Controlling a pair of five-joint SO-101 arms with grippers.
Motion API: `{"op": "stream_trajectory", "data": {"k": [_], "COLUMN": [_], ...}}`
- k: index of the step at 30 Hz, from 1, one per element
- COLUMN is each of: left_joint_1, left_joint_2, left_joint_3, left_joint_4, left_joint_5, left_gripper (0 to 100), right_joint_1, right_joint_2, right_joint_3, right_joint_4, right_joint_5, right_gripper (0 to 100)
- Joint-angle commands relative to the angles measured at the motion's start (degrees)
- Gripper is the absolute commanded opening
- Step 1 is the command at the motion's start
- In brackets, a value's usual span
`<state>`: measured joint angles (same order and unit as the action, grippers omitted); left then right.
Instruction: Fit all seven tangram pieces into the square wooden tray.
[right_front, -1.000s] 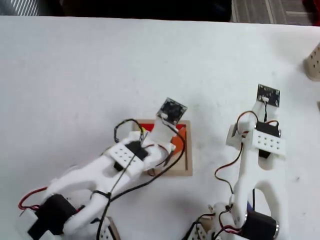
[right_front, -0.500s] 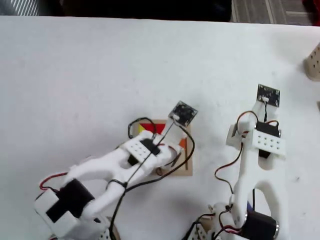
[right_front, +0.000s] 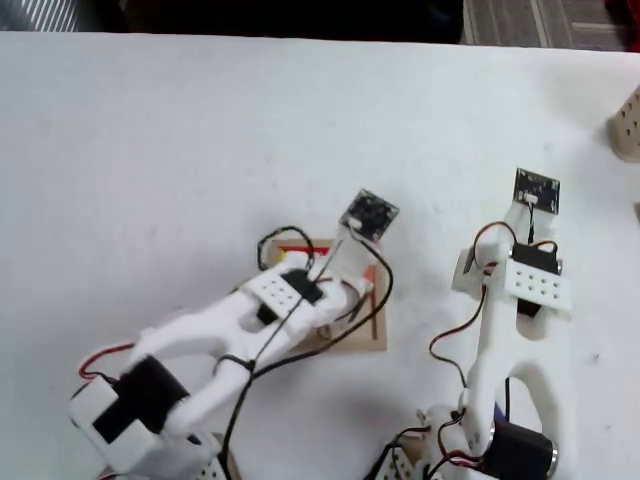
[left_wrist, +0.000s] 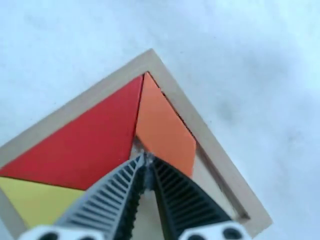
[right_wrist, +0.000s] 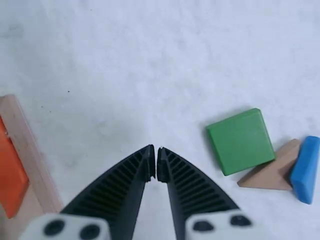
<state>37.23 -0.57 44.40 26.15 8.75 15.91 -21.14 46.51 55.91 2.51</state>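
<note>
Square wooden tray (left_wrist: 100, 91) holds three coloured wooden pieces (left_wrist: 90, 135); three loose pieces (right_wrist: 241, 141) lie outside. Left gripper (left_wrist: 145, 162), right gripper (right_wrist: 155, 155): closed, empty.

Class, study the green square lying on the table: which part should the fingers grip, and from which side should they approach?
Probably from above, closing on two opposite straight edges of the green square. It lies flat, so only its sides offer parallel faces. Pick the pair not facing the tan triangle, which crowds one edge.
</note>
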Motion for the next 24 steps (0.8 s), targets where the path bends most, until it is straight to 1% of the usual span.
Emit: {"op": "stream_trajectory", "data": {"k": [1, 11, 15, 16, 19, 21, 22, 24], "left_joint_1": [-1.98, -1.54, -1.54, -1.54, -2.15, -2.95, -3.12, -3.82], "left_joint_2": [-0.48, -0.66, -4.97, -6.73, -10.95, -12.53, -12.97, -13.58], "left_joint_3": [-3.08, -2.73, -2.55, -2.55, -1.23, 1.85, 3.6, 6.68], "left_joint_4": [-1.93, -1.32, 3.25, 5.1, 10.37, 9.32, 7.91, 5.01], "left_joint_5": [-0.26, -0.26, -0.7, -0.79, -0.88, -2.55, -4.92, -11.52], "left_gripper": [2, 2, 2, 2, 2, 2, 2, 2], "right_joint_1": [0.66, 1.19, 5.58, 6.46, 8.4, 9.89, 10.95, 13.76], "right_joint_2": [0.22, 0.22, -0.4, -0.22, 0.22, 0.22, 0.22, 0.22], "right_joint_3": [-0.18, -0.18, -1.32, -2.11, -3.52, -3.6, -3.69, -3.69], "right_joint_4": [-1.01, -1.01, -1.19, -1.01, 2.07, 3.82, 4.35, 5.32], "right_joint_5": [0.79, 0.79, 1.14, 3.25, 16.79, 26.2, 31.12, 40.7], "right_gripper": [2.1, 1.9, 2.1, 2.1, 2.2, 2.2, 2.9, 7.6]}}
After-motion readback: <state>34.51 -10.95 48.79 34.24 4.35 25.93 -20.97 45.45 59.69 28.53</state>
